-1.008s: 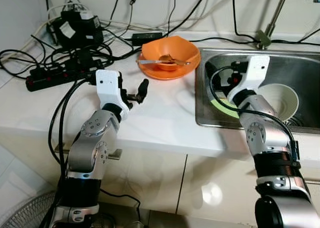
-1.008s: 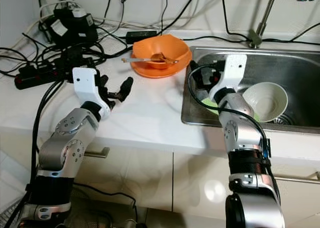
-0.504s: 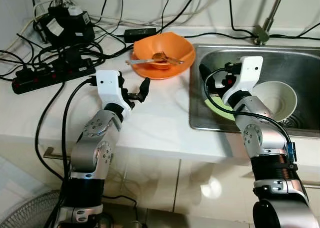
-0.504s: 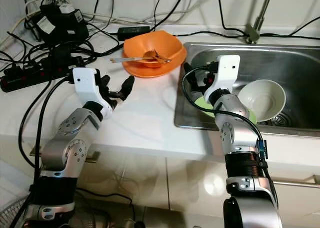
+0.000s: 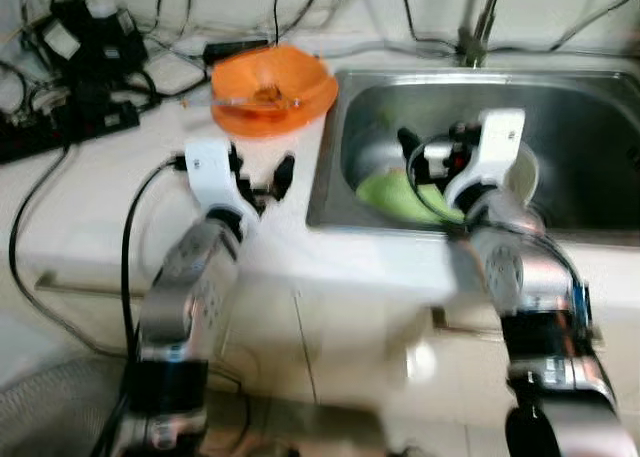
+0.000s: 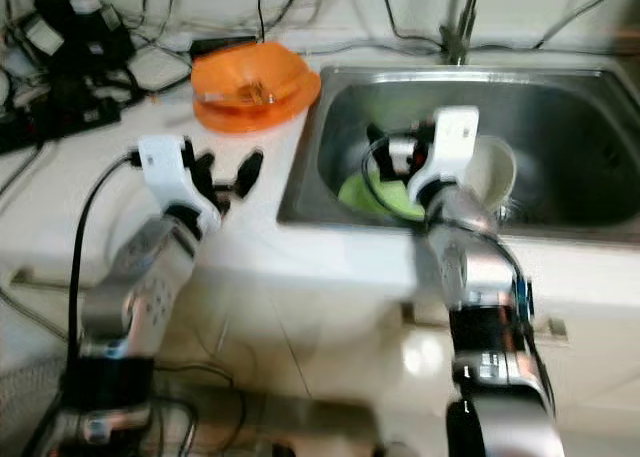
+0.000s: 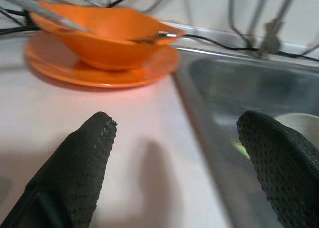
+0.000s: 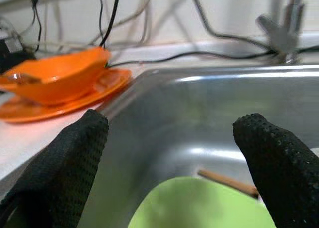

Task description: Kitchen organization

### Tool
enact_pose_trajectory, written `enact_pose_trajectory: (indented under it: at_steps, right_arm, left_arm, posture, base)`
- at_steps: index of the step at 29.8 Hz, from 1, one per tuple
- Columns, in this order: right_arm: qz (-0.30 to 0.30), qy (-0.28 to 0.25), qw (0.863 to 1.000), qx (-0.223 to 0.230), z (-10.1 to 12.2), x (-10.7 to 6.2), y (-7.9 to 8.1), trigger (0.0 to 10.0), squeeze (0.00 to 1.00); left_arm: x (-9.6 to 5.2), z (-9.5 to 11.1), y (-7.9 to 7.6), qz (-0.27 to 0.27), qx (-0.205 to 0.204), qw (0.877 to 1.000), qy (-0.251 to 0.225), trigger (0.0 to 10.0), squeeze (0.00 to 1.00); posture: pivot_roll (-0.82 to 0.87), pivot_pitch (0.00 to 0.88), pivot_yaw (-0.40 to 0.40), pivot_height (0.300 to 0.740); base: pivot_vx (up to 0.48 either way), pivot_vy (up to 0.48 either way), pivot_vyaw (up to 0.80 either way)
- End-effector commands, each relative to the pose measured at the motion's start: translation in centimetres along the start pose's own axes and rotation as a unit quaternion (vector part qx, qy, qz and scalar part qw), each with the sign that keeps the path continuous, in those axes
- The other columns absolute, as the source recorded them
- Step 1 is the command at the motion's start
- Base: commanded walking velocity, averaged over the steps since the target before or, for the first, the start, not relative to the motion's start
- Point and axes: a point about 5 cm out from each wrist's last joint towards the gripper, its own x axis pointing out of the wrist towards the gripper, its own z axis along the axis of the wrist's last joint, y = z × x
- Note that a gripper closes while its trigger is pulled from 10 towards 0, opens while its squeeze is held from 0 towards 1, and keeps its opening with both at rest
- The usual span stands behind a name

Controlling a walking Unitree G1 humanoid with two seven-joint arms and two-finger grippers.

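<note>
White, smooth desk (image 5: 120, 192) along the wall, glossy and bare at its front edge, cluttered at its back left corner. Stainless steel sink (image 5: 590, 127) sunk into the desk's right part, a deep rounded rectangle, its tap (image 5: 478, 22) rising at the back rim. Inside the sink, a lime-green plate (image 5: 395, 194), flat and matte, lying near the front left of the basin; on it, seen from the right wrist, a thin brown stick (image 8: 227, 182), perhaps a chopstick, lying roughly crosswise to the claw's reach. Just right of the plate, a white bowl (image 6: 490, 172), round and glazed, partly behind the right arm. On the desk just left of the sink's back left corner, an orange bowl (image 5: 262, 77) of smooth plastic with a wavy rim, sitting on a matching orange plate (image 5: 250, 125), a metal spoon (image 5: 235, 101) resting across the bowl with its handle pointing left. Tangled black cables and a power strip (image 5: 60, 127) at the back left. Right claw (image 5: 425, 157) spread wide, hovering over the sink's left half, the green plate directly ahead and below: probably the nearer arm for the sink dishes. Left claw (image 5: 260, 177) also spread wide, empty, above the desk near its front edge, the orange bowl straight ahead toward the wall.
</note>
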Motion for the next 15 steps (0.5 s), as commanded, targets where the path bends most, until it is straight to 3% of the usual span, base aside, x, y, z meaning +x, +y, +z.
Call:
enact_pose_trajectory:
  at_steps: [1,15]
  right_arm:
    - [0.007,-0.003,1.0,0.0,0.3,0.2,0.4,10.0,0.0]
    - [0.022,-0.004,1.0,0.004,0.1,0.0,1.0,10.0,0.0]
  left_arm:
    - [-0.2,0.2,0.6,0.012,0.005,1.0,-0.003,10.0,0.0]
    - [0.1,1.1,1.8,0.029,0.024,0.999,-0.02,10.0,0.0]
  posture:
    - [-0.02,0.072,0.073,0.74]
    - [-0.02,0.084,0.08,0.74]
  base:
    - [0.0,0.0,0.0]
    - [0.0,0.0,0.0]
